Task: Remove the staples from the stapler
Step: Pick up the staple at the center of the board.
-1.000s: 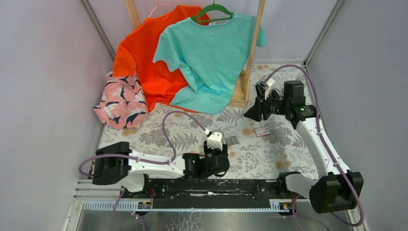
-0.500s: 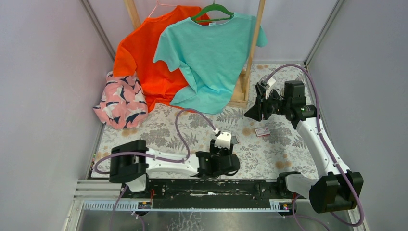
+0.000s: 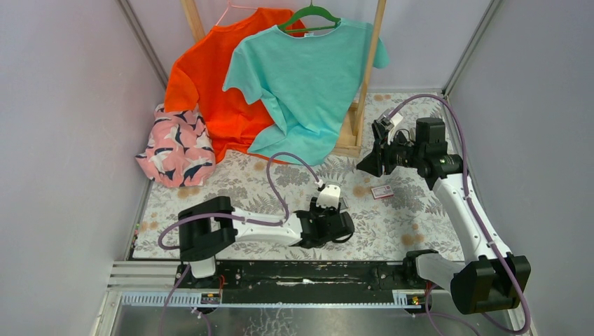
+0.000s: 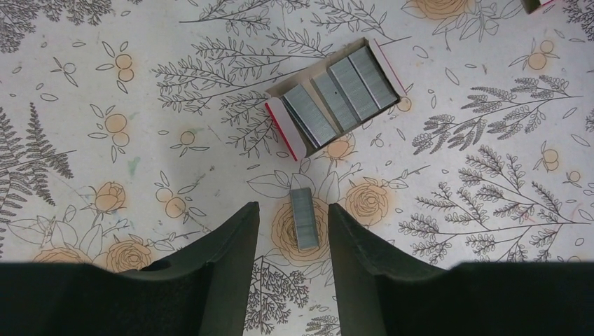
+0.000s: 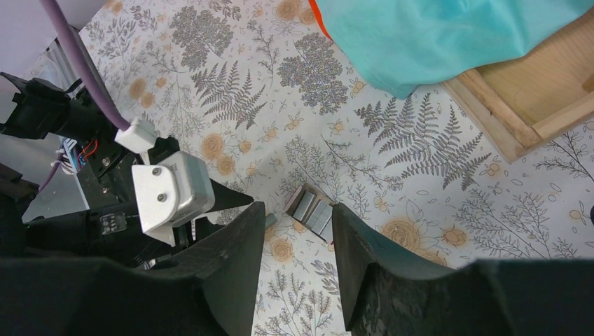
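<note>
A loose strip of silver-grey staples (image 4: pixel 303 218) lies flat on the floral cloth, between the fingertips of my left gripper (image 4: pixel 293 206). That gripper is open, empty and low over the cloth (image 3: pixel 337 225). Just beyond the strip is an open cardboard tray (image 4: pixel 335 98) holding several more staple strips; it also shows in the top view (image 3: pixel 339 204) and the right wrist view (image 5: pixel 313 208). My right gripper (image 5: pixel 298 206) is open and empty, held high at the right (image 3: pixel 371 164) and looking down on the tray. No stapler shows in any view.
A small white-and-pink box (image 3: pixel 382 191) lies right of the tray. A wooden clothes rack (image 3: pixel 364 77) with a teal shirt (image 3: pixel 301 77) and an orange shirt (image 3: pixel 210 91) stands at the back. A pink patterned cloth (image 3: pixel 175 147) lies at the left.
My left arm has lowered its open gripper toward the loose staple strip by the tray. The right arm has barely moved.
</note>
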`<state>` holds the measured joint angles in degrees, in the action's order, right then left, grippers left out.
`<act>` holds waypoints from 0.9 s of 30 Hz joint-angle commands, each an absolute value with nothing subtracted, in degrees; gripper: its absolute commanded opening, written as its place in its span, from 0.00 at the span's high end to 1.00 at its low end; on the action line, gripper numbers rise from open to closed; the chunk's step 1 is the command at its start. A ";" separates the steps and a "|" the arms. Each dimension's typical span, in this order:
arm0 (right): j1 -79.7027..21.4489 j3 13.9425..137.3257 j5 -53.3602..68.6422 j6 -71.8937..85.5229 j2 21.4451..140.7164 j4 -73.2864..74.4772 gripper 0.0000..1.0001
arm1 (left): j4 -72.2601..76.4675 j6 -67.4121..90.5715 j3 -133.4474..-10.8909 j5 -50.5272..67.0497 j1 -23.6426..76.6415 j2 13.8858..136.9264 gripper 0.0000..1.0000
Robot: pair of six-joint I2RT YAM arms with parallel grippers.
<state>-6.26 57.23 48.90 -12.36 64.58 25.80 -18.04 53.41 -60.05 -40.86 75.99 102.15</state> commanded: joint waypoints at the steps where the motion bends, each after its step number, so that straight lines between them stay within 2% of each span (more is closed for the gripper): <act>1: -5.93 57.43 48.54 -12.50 63.81 24.43 0.52 | -18.01 51.61 -61.52 -36.65 73.65 102.84 0.53; 8: -5.92 57.24 48.38 -12.36 63.58 24.23 0.52 | -22.14 49.34 -63.55 -32.53 72.99 103.01 0.56; 16: -5.88 57.52 45.50 -11.81 63.94 24.14 0.52 | -28.23 43.57 -66.97 -23.95 69.21 100.62 0.52; 21: -5.13 56.85 42.36 -10.07 62.22 22.56 0.52 | -27.03 45.06 -66.39 -17.40 66.13 100.45 0.52; 27: -4.92 57.00 42.57 -10.32 62.14 22.66 0.52 | -33.53 46.95 -70.55 -15.86 65.11 104.15 0.52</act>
